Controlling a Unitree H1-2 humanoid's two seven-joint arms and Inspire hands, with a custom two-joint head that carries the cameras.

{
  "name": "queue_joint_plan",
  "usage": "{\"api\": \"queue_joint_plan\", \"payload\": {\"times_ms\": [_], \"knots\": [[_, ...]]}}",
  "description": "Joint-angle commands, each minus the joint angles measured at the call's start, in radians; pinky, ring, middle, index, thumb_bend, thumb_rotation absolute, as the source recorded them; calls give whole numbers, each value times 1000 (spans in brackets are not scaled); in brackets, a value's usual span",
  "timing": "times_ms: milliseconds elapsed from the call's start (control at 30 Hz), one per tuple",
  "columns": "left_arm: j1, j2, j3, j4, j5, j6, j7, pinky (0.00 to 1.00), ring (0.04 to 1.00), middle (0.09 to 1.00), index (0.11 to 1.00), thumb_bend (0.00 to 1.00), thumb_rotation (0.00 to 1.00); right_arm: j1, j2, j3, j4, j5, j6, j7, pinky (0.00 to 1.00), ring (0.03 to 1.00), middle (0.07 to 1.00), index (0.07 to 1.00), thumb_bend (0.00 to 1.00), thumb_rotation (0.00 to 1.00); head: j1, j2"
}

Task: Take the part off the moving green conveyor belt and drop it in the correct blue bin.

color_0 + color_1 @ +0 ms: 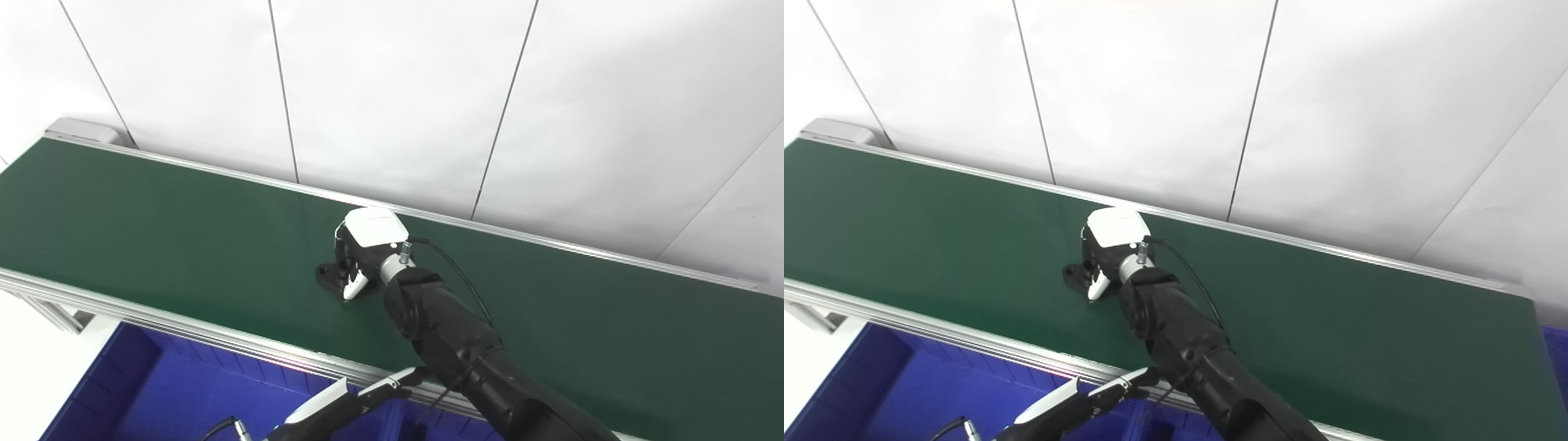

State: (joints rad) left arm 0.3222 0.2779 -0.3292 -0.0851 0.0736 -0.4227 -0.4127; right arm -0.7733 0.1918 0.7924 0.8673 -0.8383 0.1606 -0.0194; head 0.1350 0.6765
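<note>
- Step in hand, by my read: the grasp. The right hand [361, 257], white shell on top with dark fingers, is down on the small black flanged part [327, 278], which lies mid-belt on the dark green matte conveyor belt [153, 233].
- The fingers curl round the part and a white-tipped finger [354, 288] touches down just beside it. Looks like it is closing on the part, but I cannot tell if the grip is firm. The part sits on the belt, not lifted.
- The left hand [343, 407], white and black, hangs low at the belt's near rail over the bin. Fingers stretched out, holding nothing.
- Next move likely calls for: firm closure, a straight lift clear of the belt, then a carry toward the near side over the silver ribbed aluminium rail [184, 327] to the glossy blue plastic bin [141, 380]. A sliver of another blue bin [1557, 343] shows at far right. Which one is correct cannot be told from here.
- Materials: the part looks like hard plastic or metal, with a flat lobed base and a raised body mostly hidden by the hand. Belt smooth, low sheen. A black cable [456, 269] loops off the wrist. White panelled wall [398, 92] behind.
</note>
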Motion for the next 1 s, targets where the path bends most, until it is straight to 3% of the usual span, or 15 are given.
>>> {"api": "queue_joint_plan", "payload": {"times_ms": [0, 233, 433, 667, 967], "knots": [[-4, 11, 2, -22, -13, -17, 5, 928, 979, 1000, 977, 438, 301, 50, -11, 6, -12, 10, -50, 6, 380, 448, 519, 487, 521, 0, 1, -1], [-14, 16, 4, -19, -16, -12, 0, 935, 984, 1000, 981, 428, 336, 102, -76, -30, -137, 31, -87, -25, 354, 417, 516, 503, 517, 0, -14, 3], [-24, 20, 2, -9, -22, -22, -3, 936, 984, 1000, 984, 411, 335, 161, -139, -85, -341, 64, -42, 54, 385, 402, 498, 502, 519, 0, -23, 5], [-29, 30, 1, -8, -32, -25, -5, 940, 986, 1000, 984, 405, 367, 208, -175, -156, -521, 63, -16, 88, 331, 368, 468, 542, 513, 0, -42, 8], [-37, 37, 1, -4, -37, -26, -9, 946, 989, 1000, 987, 397, 394, 270, -204, -217, -658, 65, 5, 121, 374, 379, 488, 543, 512, 0, -60, 14]]}}
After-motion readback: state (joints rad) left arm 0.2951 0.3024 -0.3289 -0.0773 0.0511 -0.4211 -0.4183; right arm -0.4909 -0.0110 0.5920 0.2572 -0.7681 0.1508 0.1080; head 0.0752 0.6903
